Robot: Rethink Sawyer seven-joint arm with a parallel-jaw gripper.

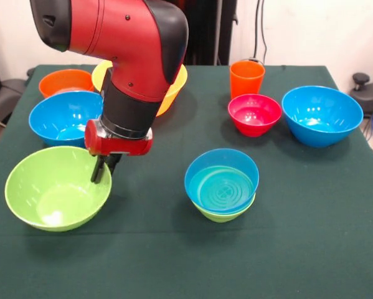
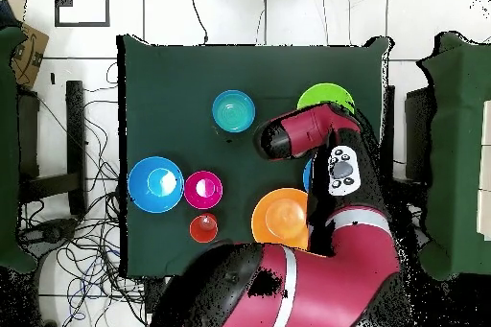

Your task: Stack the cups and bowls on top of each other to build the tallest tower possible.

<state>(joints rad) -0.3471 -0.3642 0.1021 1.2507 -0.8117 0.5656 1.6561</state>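
Nearest you, by the table's front-left corner, the lime green bowl [image 1: 56, 187] looks light, stiff and slippery, so pinch its thin rim, where the gripper [image 1: 103, 170] has narrow fingers straddling that wall.

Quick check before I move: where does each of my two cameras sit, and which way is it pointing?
Front view: across the table, facing the robot; the arm comes down from above, its gripper at the lime green bowl's rim.
Overhead view: above the table, looking straight down, base at the bottom; the arm covers part of the lime green bowl.
Shared: the red-pink bowl, the orange cup, turned half round.
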